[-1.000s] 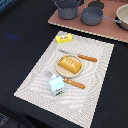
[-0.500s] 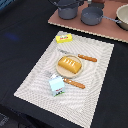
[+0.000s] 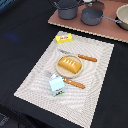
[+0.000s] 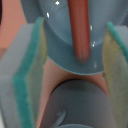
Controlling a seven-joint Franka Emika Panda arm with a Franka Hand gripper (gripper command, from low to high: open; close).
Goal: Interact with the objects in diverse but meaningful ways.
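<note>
Gripper is seen slightly open above a grey pot holding the sausage.
Bread loaf is set on a plate mid-placemat; carton stands nearby, yellow packet at the mat's far edge.

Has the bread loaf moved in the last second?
No. The bread loaf sits on its plate between the fork and knife, matching both earlier exterior views, judged against the placemat.

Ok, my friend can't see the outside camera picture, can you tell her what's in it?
An orange bread loaf sits on a plate on a striped placemat, with a blue carton and yellow packet nearby. Grey pots stand behind.
</note>
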